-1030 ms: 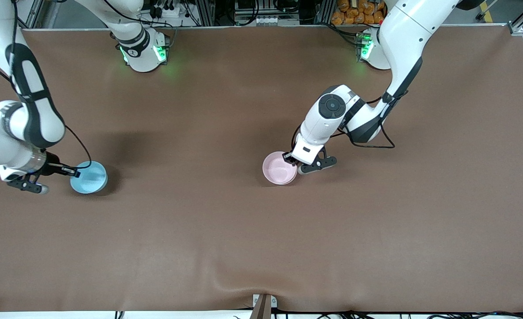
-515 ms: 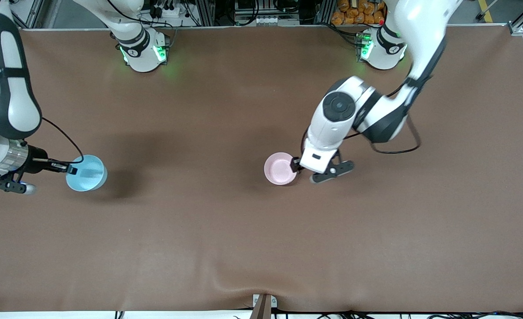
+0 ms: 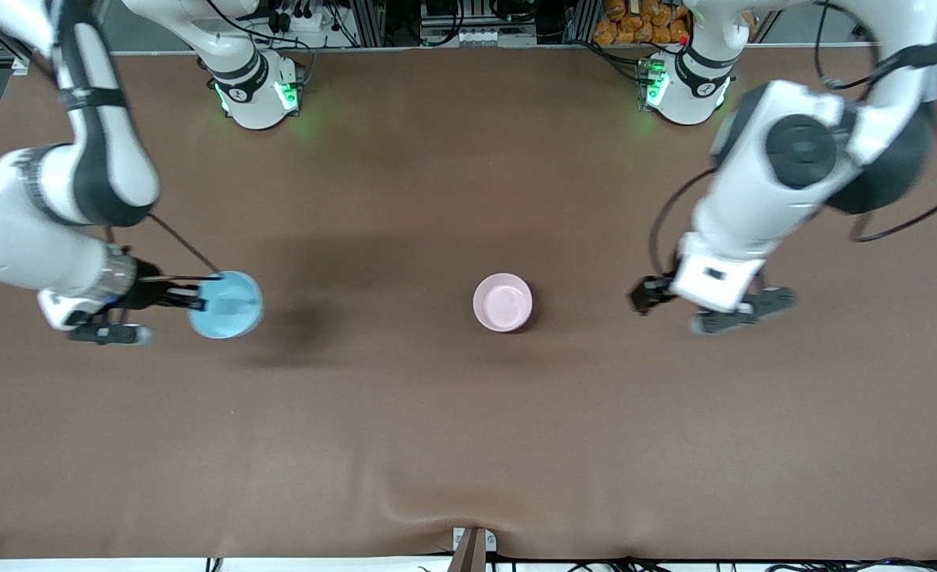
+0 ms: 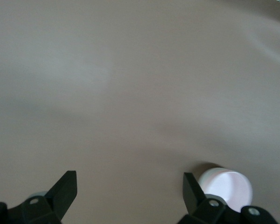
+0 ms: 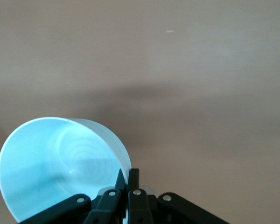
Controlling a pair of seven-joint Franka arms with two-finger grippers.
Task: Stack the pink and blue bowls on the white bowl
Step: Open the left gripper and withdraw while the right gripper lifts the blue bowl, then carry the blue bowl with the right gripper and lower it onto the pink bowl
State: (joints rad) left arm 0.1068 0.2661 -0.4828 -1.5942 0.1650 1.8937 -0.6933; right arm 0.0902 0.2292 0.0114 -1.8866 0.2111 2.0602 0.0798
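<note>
Front view: pink bowl [image 3: 502,302] alone mid-table [image 3: 468,437], unobstructed.

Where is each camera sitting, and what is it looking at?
Front view: high up across the table, facing both arms; shows the pink bowl and both arms.
Left wrist view: on the left arm, looking down past the open left gripper at the table.
Right wrist view: on the right arm, at the blue bowl pinched by the right gripper.
Front and left wrist views share the pink bowl.
</note>
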